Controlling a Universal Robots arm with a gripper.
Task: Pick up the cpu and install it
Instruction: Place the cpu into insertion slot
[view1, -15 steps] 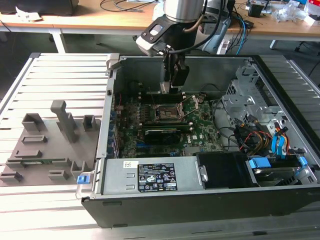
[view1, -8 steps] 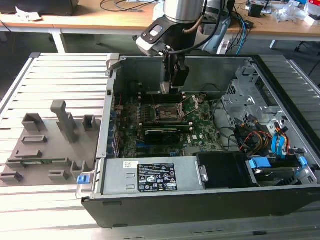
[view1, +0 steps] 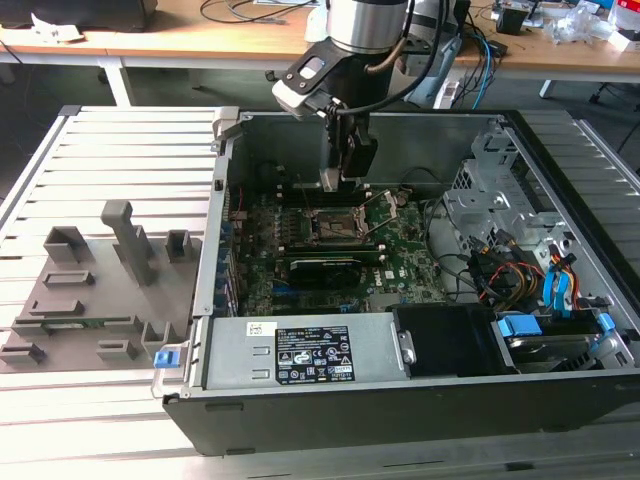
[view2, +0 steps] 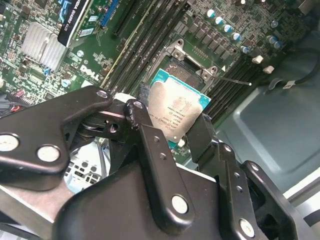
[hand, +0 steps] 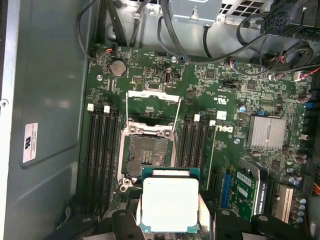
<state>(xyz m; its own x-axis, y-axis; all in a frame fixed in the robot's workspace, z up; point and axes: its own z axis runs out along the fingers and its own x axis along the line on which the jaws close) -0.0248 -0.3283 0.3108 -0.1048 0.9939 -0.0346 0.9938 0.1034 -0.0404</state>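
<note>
Plainly, the fingers (view2: 150, 145) are closed on the cpu (hand: 170, 204), pinching two opposite edges of the chip with its silver-grey top turned toward the wrist. In the exterior view they hang inside the open computer case (view1: 400, 420), low over the motherboard (view1: 400, 255) and toward the case's far wall. The cpu is in the air, clear of the board and not seated. In both wrist views the empty socket (hand: 147, 152) lies under and just past the chip's outer edge, between two banks of memory slots (hand: 100, 150), with its retaining frame (hand: 152, 93) swung open. The chip is square, and its edges look roughly parallel to the socket's sides. I judge what separates them to be a short sideways offset plus the drop.
</note>
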